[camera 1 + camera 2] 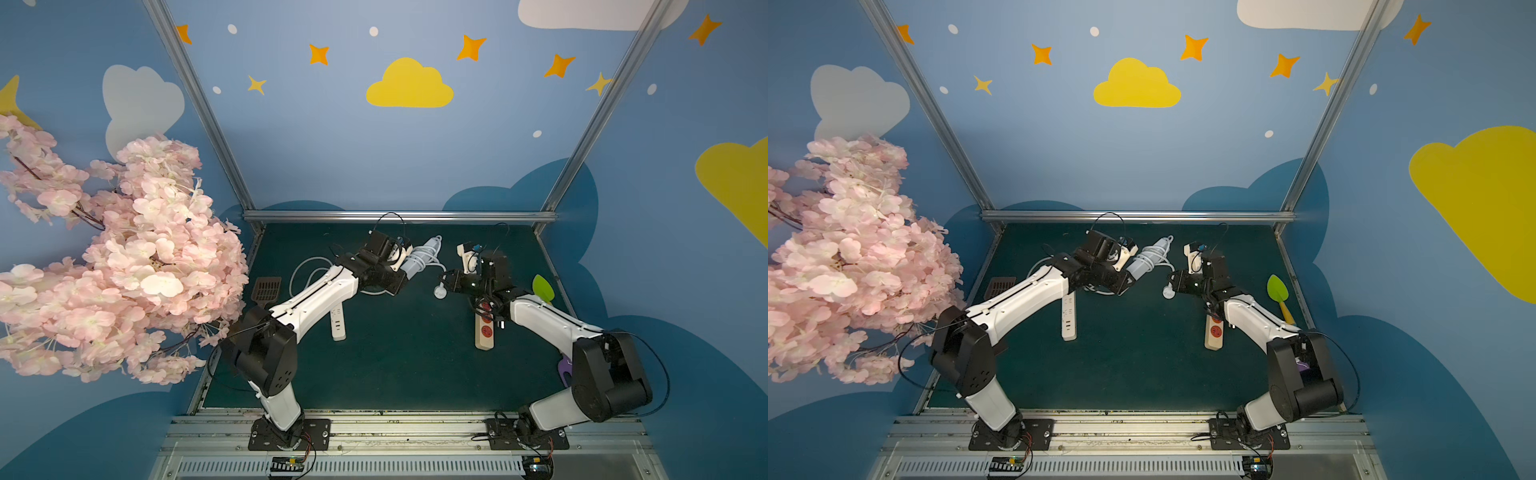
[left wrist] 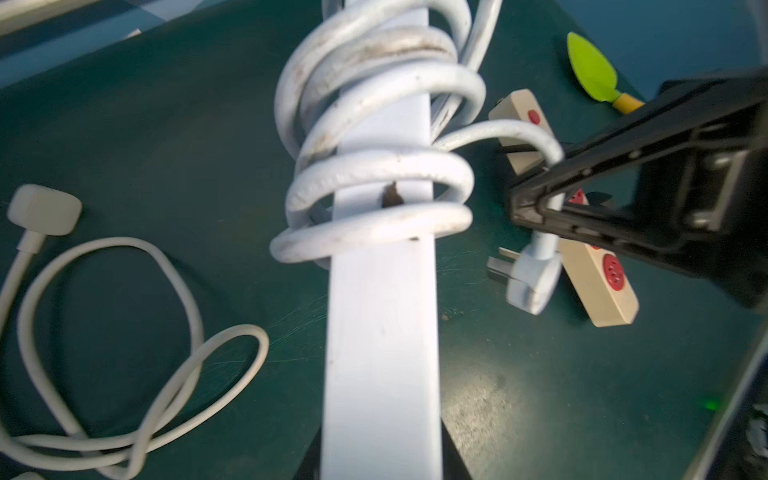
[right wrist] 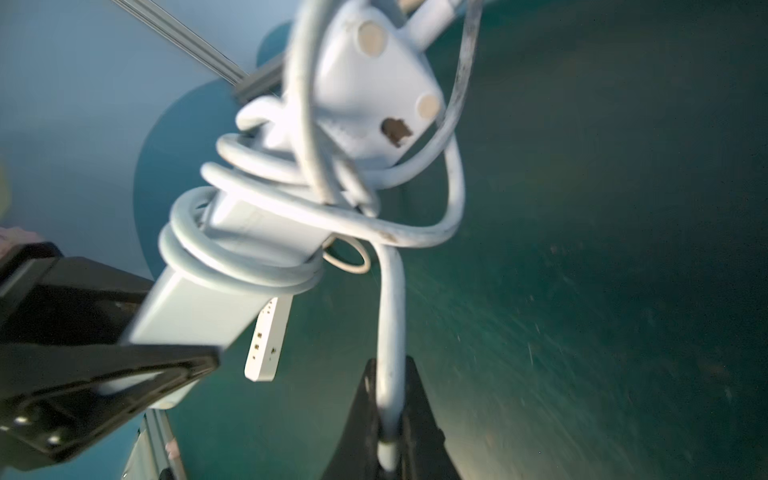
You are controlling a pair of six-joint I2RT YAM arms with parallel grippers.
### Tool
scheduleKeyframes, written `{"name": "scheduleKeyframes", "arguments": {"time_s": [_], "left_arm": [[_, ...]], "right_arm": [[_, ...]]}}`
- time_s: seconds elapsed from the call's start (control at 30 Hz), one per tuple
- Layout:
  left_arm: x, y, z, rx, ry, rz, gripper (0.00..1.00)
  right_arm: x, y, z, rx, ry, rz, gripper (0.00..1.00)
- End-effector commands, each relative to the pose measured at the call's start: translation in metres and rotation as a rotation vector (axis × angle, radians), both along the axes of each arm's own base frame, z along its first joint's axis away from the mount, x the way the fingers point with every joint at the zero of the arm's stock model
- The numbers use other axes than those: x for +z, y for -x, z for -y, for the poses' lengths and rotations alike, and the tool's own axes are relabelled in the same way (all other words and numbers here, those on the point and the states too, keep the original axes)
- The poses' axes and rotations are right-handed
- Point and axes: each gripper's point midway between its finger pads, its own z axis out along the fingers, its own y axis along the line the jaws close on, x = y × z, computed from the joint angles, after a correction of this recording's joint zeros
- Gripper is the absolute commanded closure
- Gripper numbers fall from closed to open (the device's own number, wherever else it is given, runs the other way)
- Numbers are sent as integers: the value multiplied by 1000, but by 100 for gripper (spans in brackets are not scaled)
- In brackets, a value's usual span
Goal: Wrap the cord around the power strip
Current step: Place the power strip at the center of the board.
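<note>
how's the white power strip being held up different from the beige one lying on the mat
The white power strip is plain white; the beige power strip has red sockets. The white one is held off the mat by the left gripper; the beige one lies flat on it. The white one has its cord coiled round it; no coils show on the beige one. Both are long, narrow bars.

We read no text, brand or number anywhere; tiny marks on the second white strip (image 3: 266, 336) near the power strip (image 3: 195, 307) are illegible.
</note>
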Motion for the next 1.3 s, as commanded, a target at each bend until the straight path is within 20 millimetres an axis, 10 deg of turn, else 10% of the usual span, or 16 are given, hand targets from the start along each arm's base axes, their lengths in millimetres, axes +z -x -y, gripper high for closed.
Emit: {"name": "scheduleKeyframes", "arguments": {"time_s": [0.0, 0.3, 0.73, 1.27], "left_arm": [[-21, -13, 15, 150, -38, 67, 98], [-96, 36, 72, 210, -165, -111, 97], [-146, 104, 123, 204, -225, -276, 96], [-154, 123, 138, 200, -65, -436, 62]], "right_arm": [[-18, 31, 24, -4, 26, -239, 100], [-42, 40, 61, -175, -93, -503, 100], [-77, 16, 68, -249, -61, -589, 99], [-67, 23, 86, -264, 126, -555, 42]]}}
